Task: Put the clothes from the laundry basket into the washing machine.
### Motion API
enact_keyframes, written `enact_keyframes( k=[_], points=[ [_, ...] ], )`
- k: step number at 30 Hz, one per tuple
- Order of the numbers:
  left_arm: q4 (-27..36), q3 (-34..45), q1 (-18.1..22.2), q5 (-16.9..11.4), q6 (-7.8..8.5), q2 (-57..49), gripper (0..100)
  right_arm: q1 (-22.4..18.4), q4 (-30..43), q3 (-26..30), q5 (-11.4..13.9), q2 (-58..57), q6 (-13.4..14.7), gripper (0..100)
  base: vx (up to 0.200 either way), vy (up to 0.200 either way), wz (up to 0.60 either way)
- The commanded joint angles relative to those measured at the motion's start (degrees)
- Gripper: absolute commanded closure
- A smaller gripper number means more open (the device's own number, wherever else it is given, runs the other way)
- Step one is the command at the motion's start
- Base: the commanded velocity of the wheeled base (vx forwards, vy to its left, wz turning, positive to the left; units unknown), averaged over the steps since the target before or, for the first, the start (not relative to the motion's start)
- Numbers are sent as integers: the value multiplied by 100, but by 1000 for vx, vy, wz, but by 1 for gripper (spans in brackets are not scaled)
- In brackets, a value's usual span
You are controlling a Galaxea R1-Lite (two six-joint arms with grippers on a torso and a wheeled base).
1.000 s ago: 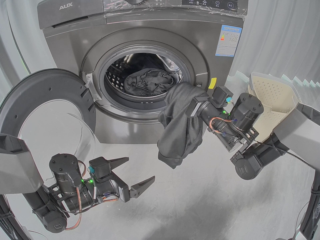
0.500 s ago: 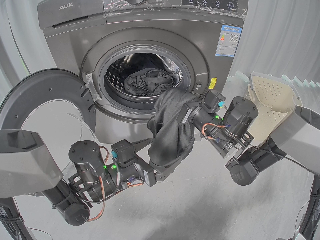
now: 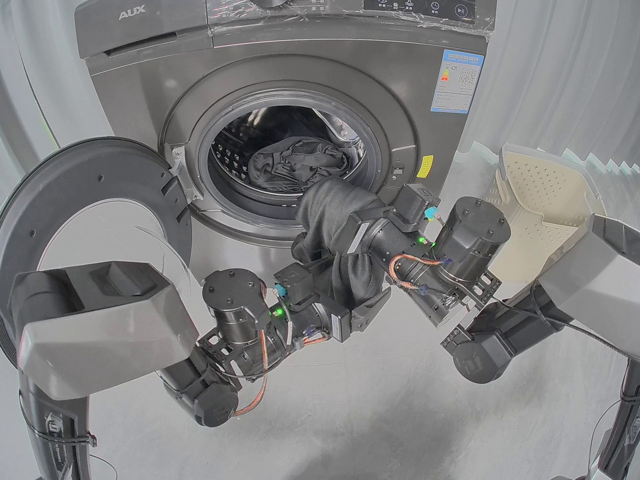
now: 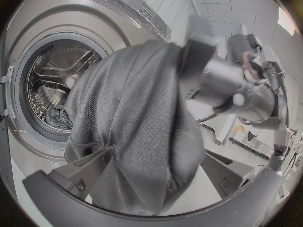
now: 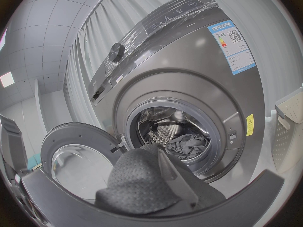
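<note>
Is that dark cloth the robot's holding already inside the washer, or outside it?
Outside. The dark garment hangs from the right gripper in front of the washing machine drum; a second garment lies inside.

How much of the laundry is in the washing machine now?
Done: one dark garment lies in the drum, door open. In hand: the right gripper holds a second dark garment in front of the opening, and the open left gripper is around its hanging part. Left: getting it inside.
</note>
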Motion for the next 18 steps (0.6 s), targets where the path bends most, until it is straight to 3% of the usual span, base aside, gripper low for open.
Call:
enact_keyframes(
  k=[1, 4, 16, 17, 18],
  points=[
    [1, -543, 117, 216, 42, 615, 0, 162, -6, 128, -35, -172, 16, 100, 0, 0, 0],
    [1, -868, 231, 409, 77, 800, 0, 171, -6, 224, -44, -233, 43, 100, 0, 0, 0],
    [1, -1044, 266, 532, 68, 958, 0, 250, -6, 374, -44, -303, 95, 100, 0, 0, 0],
    [-8, -1035, 266, 550, 59, 958, 100, 267, -15, 383, -52, -303, 104, 100, 0, 0, 0],
    [-16, -1026, 266, 558, 59, 949, 100, 276, -15, 391, -52, -303, 113, 100, 0, 0, 0]
  ],
)
